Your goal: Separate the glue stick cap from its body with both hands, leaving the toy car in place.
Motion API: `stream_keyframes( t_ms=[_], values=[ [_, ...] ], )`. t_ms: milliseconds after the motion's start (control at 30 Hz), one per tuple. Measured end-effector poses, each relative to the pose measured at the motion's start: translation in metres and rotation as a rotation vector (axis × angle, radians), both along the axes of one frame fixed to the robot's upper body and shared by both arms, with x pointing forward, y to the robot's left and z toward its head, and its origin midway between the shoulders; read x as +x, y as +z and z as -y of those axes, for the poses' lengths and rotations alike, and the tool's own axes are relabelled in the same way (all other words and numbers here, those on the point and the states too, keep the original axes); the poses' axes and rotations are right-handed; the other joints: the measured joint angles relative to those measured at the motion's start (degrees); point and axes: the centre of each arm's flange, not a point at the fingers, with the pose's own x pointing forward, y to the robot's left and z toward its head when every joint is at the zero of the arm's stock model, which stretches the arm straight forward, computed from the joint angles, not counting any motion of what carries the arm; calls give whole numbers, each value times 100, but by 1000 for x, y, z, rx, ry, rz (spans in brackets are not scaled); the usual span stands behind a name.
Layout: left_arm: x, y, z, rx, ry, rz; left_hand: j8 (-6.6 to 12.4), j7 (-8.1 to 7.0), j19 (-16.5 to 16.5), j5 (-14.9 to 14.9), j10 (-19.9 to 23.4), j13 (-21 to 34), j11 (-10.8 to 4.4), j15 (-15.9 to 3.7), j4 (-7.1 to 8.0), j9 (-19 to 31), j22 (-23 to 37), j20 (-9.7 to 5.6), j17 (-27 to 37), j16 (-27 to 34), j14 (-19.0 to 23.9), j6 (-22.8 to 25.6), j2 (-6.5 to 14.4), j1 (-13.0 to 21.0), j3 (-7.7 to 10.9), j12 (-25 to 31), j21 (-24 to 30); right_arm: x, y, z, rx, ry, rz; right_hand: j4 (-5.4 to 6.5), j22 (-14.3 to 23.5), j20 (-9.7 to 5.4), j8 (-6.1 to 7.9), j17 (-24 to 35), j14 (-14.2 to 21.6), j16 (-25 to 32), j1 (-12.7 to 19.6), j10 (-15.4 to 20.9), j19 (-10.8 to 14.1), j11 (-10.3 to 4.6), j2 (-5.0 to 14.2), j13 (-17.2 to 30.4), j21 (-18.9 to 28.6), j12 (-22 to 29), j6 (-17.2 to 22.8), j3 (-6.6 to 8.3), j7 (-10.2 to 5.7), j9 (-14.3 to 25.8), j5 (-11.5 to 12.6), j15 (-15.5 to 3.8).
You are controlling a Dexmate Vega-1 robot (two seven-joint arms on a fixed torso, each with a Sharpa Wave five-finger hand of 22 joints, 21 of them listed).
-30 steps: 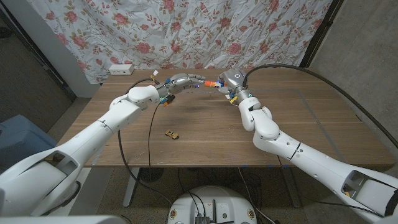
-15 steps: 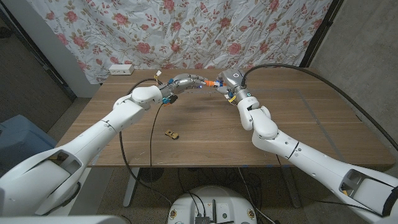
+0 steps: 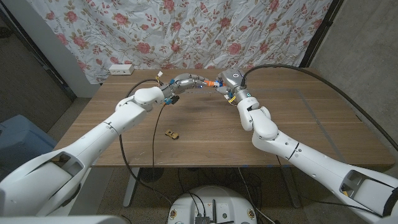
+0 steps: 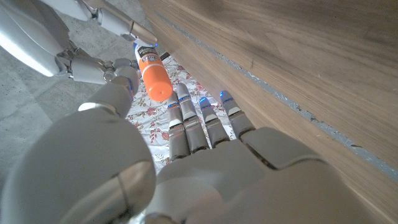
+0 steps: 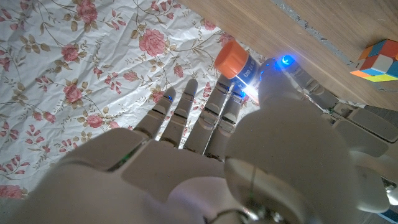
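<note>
An orange glue stick (image 3: 211, 83) with a white label hangs above the table's far middle, between my two hands. My left hand (image 3: 186, 81) is part open around one orange end (image 4: 153, 73), not yet gripping it. My right hand (image 3: 229, 81) pinches the other end (image 5: 233, 59). The stick looks like one piece. Whether the cap has come loose is hidden by the fingers. The small yellow toy car (image 3: 171, 133) sits on the wooden table (image 3: 311, 118) nearer the front, apart from both hands.
A white power strip (image 3: 121, 68) lies at the table's far left corner. A colourful cube (image 5: 376, 59) rests on the wood near the hands. A floral cloth (image 3: 205, 31) hangs behind the table. Black cables trail from both arms.
My left arm has shifted slightly to the right, towards the right hand. The glue stick and the toy car stay where they were.
</note>
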Motion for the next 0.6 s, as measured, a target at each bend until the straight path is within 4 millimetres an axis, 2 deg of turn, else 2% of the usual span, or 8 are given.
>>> stream_keyframes(
  t_ms=[67,267,600],
  values=[
    [0,0,-1,0,6,2,0,1,23,0,58,0,20,-29,0,0,0,-18,0,0,29,70,4,56,0,0,0,0,0,0,1,0,0,0,0,0,-13,0,0,0,0,0,0,0,0,1,0,-1,0,0,0,0,0,0],
    [-1,0,5,-3,13,8,0,5,138,0,262,1,-62,-49,6,0,0,-46,0,0,196,295,5,208,-39,0,0,-1,-1,1,-2,-2,0,-7,0,0,-18,0,0,0,1,-1,0,0,1,5,0,-5,0,-7,0,-2,-17,0],
    [-1,-1,8,0,32,12,0,-17,237,0,498,1,-115,-56,-5,0,0,-91,-13,0,348,622,34,373,-96,-1,0,-1,-2,3,-1,-6,-1,-7,0,0,-18,0,0,0,2,-2,0,1,2,5,0,-9,0,-7,0,-3,4,0]
  ],
)
